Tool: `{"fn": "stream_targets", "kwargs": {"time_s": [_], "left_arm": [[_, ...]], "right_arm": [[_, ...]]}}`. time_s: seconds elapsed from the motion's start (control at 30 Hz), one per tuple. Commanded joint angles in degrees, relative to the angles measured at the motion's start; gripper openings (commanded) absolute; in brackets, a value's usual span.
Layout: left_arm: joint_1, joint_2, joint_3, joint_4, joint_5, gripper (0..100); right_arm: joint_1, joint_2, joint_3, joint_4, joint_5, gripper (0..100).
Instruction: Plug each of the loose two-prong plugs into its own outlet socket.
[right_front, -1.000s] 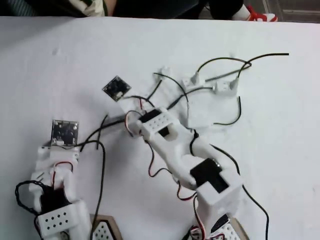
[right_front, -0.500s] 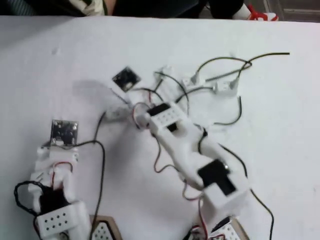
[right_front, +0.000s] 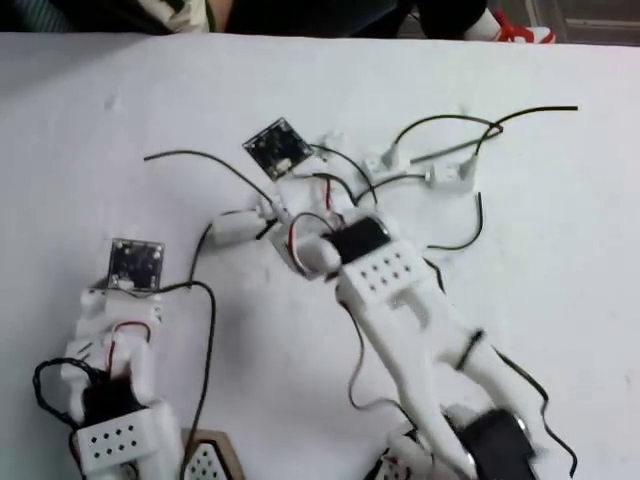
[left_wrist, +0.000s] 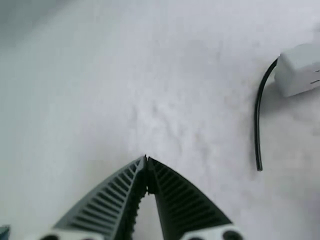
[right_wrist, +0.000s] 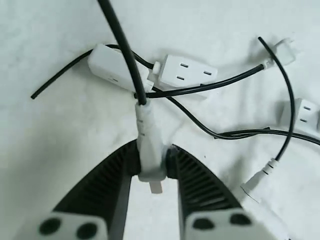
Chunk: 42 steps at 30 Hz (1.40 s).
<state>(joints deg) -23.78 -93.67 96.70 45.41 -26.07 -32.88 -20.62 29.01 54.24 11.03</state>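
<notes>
My right gripper (right_wrist: 151, 156) is shut on a white two-prong plug (right_wrist: 146, 127), whose black cord (right_front: 205, 165) trails off to the left over the table. It hovers near the table's middle (right_front: 272, 208), just short of two white outlet blocks (right_wrist: 186, 72) (right_wrist: 111, 69). More outlet blocks (right_front: 455, 172) and loose plugs (right_wrist: 256, 182) lie in a tangle of black cords at the back right. My left gripper (left_wrist: 147, 163) is shut on nothing above bare cloth at the front left. A white outlet block (left_wrist: 300, 74) with a short cord lies ahead of it.
A white cloth (right_front: 90, 130) covers the table. The right arm's body (right_front: 410, 320) slants across the front centre with red and black wires. Cords (right_front: 470, 135) loop over the back right. Bare cloth lies at the far left and back left.
The right arm swung right and toward the back with the plug, dragging its black cord out to the left. The left arm stayed put.
</notes>
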Motion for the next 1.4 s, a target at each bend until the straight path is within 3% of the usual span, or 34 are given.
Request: {"fn": "stream_targets", "kwargs": {"time_s": [0.0, 0.33, 0.8, 1.07, 1.37], "left_arm": [[5.85, -0.48, -5.19, -1.32, 0.09, 2], [28.62, -0.48, -11.78, -1.23, 0.18, 2], [45.58, -0.48, -15.47, 2.29, 0.18, 2], [50.15, -0.48, -20.31, 12.13, 0.18, 2], [50.15, -0.57, -21.1, 12.31, 0.18, 2]], "right_arm": [[-1.19, -9.27, -0.18, 4.97, -0.53, 1.7], [-8.13, -22.55, 4.66, 14.81, -0.62, 1.7], [-14.64, -29.05, 12.92, 16.4, -0.62, 1.8], [-14.64, -29.05, 13.01, 16.4, -0.53, 1.8], [-14.64, -28.97, 13.1, 16.4, -0.53, 1.8]]}}
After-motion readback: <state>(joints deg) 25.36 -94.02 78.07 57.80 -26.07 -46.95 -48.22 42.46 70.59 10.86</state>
